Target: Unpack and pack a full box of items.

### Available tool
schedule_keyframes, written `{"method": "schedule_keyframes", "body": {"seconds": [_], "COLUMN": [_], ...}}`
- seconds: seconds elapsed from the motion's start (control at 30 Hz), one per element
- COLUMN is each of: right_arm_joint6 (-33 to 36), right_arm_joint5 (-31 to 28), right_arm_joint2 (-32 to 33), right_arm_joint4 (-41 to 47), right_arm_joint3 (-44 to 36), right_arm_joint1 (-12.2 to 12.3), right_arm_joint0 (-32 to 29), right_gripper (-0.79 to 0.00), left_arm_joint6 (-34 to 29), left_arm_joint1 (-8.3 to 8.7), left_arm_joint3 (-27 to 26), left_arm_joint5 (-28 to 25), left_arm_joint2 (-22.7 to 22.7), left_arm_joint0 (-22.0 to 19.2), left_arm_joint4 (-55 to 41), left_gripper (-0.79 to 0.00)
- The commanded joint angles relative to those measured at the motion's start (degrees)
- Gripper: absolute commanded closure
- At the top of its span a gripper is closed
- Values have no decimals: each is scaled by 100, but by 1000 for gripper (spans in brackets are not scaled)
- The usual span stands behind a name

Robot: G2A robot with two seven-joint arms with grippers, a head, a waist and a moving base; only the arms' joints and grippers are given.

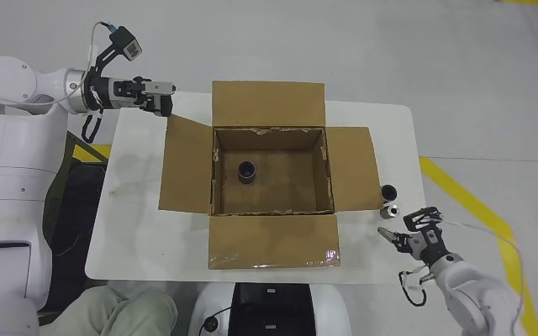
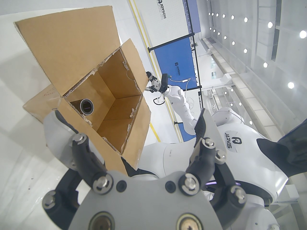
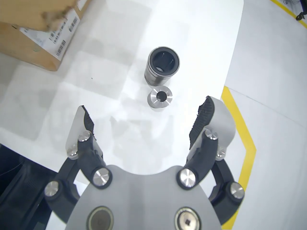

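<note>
An open cardboard box (image 1: 269, 172) stands mid-table with all flaps folded out. One dark cylinder (image 1: 246, 172) stands on its floor, also visible as a ringed cylinder (image 2: 86, 106) in the left wrist view. Right of the box, on the table, stand a larger metal sleeve (image 3: 163, 64) and a small slotted metal piece (image 3: 160, 96), seen from above as two items (image 1: 387, 202). My right gripper (image 3: 145, 111) is open just short of them, near the table's front right corner (image 1: 391, 238). My left gripper (image 2: 130, 125) is open and empty, off the box's far left corner (image 1: 160, 97).
The white table (image 1: 134, 210) has bare surface left of the box and around the two metal parts. The box's right flap (image 1: 353, 168) overhangs close to the parts. A yellow floor line (image 1: 471, 202) runs past the table's right edge.
</note>
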Motion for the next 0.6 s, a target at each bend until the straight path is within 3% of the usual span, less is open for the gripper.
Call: {"method": "schedule_keyframes", "body": {"seconds": [0.0,0.57], "right_arm_joint6": [-33,-82], "right_arm_joint5": [23,35], "right_arm_joint2": [-43,-499], "right_arm_joint4": [44,100], "right_arm_joint3": [173,1318], "right_arm_joint1": [2,36], "right_arm_joint0": [93,946], "right_gripper": [-785,-785], "left_arm_joint6": [0,0], "left_arm_joint1": [0,0], "left_arm_joint3": [0,0], "left_arm_joint5": [0,0], "left_arm_joint2": [0,0], "left_arm_joint0": [0,0], "left_arm_joint4": [0,0], "left_gripper": [-785,-785]}}
